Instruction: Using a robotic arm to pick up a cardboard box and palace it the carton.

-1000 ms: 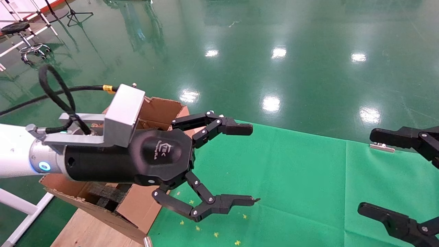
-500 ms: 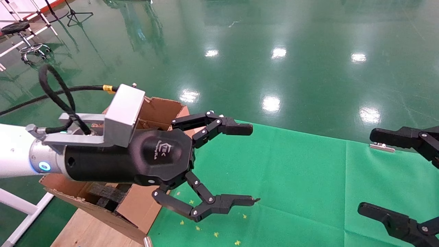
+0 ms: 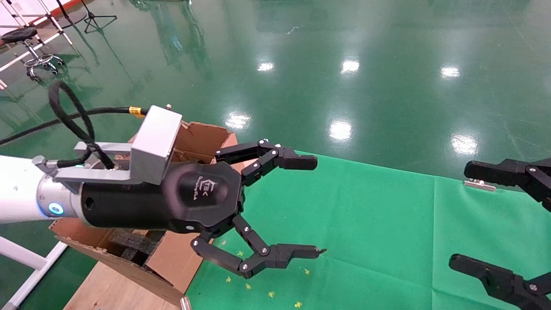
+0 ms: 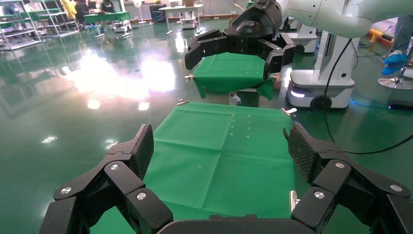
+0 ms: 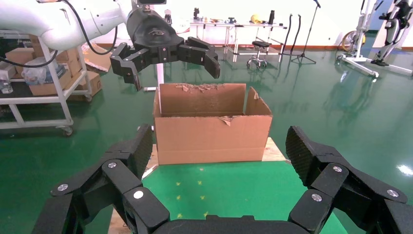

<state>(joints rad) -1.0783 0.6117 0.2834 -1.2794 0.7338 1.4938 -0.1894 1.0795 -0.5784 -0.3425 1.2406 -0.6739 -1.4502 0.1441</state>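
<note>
The left gripper [image 3: 316,206] has matt black plastic links joined by bright metal pins; its jaws stand wide apart, and its fingertip pads [image 4: 144,148] carry a fine ribbed, rough texture. Its body is smooth black plastic with a slight sheen. Behind it sit a brushed silver metal block [image 3: 156,138], a rubbery matt black cable [image 3: 71,114] and the glossy white shell of the robotic arm [image 3: 17,189].

Below the gripper lies matt green cloth [image 3: 379,232] with fold creases. Beside it stands the carton [image 5: 212,124], dull brown cardboard with ragged torn edges, holding coarse black foam [image 3: 133,245]. The floor [image 3: 344,64] beyond is glossy green and mirror-like.

The right gripper [image 3: 482,219] shows the same matt black plastic, jaws apart.
</note>
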